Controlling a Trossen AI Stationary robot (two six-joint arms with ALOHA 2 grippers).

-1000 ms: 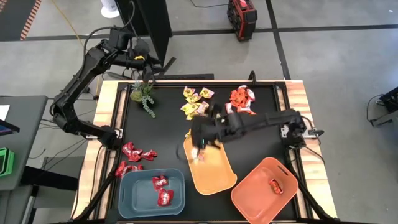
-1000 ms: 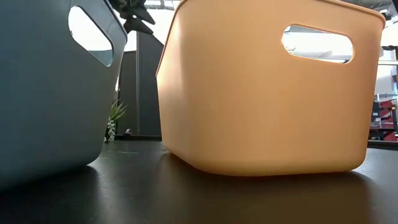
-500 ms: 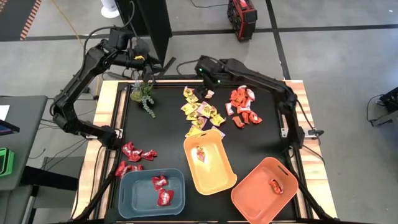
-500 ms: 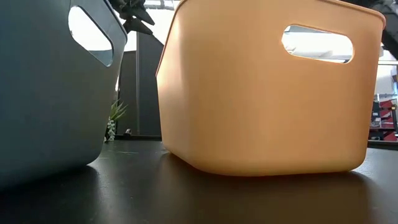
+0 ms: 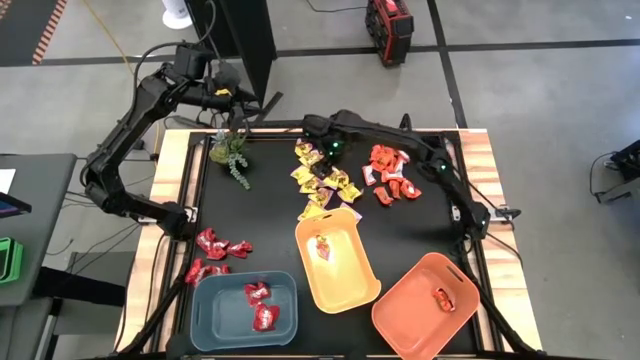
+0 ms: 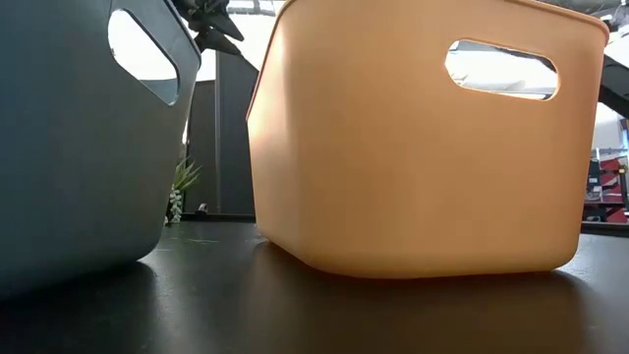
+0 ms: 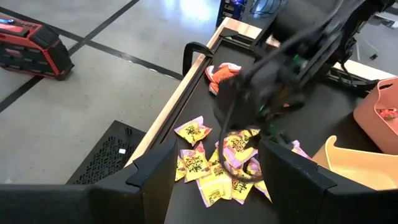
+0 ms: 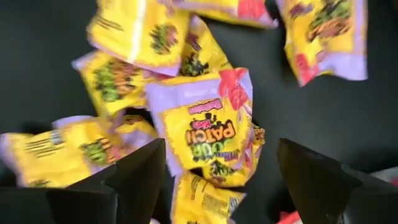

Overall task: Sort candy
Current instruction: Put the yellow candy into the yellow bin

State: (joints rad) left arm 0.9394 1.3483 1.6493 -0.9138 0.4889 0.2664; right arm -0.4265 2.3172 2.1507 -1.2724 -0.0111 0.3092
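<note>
High view: right tool point(image 5: 318, 160) over yellow candy point(image 5: 325, 178)

The middle bin point(image 5: 337, 262) sits at the desk's point(image 5: 270, 200) near edge, one bin point(image 5: 243, 310) to its left, another point(image 5: 425, 305) to its right. Behind it lies a candy heap point(image 5: 322, 172), with the right tool point(image 5: 322, 158) above that heap. The plant sprig point(image 5: 232, 155) lies far behind and left, under the left tool point(image 5: 243, 112).

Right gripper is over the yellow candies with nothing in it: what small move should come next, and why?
Probably a short descent and close. The right gripper hangs open directly above the yellow candy pile, one yellow packet centred between its fingers. The yellow bin holds only one piece, so more remain to sort. The left gripper waits open at the table's far left corner.
</note>
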